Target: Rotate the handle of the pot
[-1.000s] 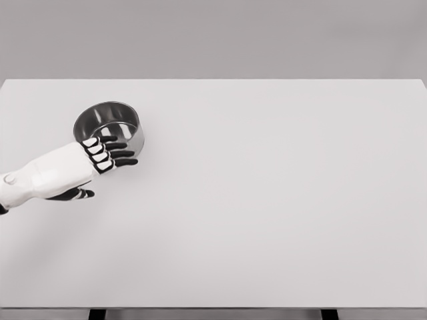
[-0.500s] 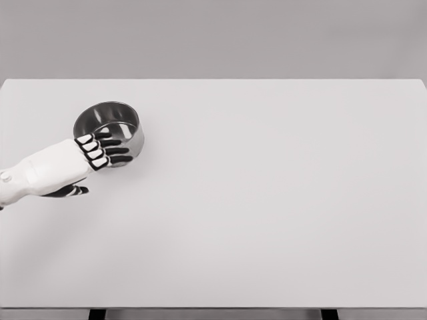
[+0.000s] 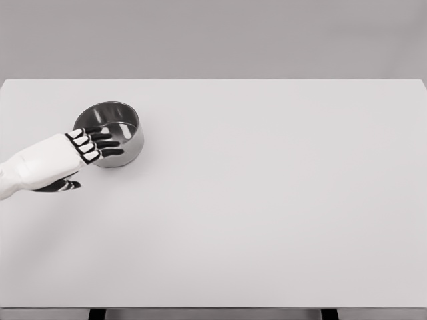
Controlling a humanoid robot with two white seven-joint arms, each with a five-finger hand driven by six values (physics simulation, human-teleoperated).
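Observation:
A shiny steel pot (image 3: 113, 123) stands on the white table (image 3: 267, 200) at the left, toward the back. No handle shows on it; the hand covers its near left side. My left hand (image 3: 87, 150) comes in from the left edge and lies against the pot's near rim. Its black fingers (image 3: 107, 143) stretch out over the rim and front wall, spread and not closed round anything. The thumb (image 3: 63, 185) hangs below, apart from the pot. The right arm is out of view.
The table's far edge runs just behind the pot. Two dark table legs (image 3: 97, 313) show under the front edge.
My left hand has drawn back to the left and up a little, its fingers sliding from the pot's front wall onto its near left rim. The pot has stayed put.

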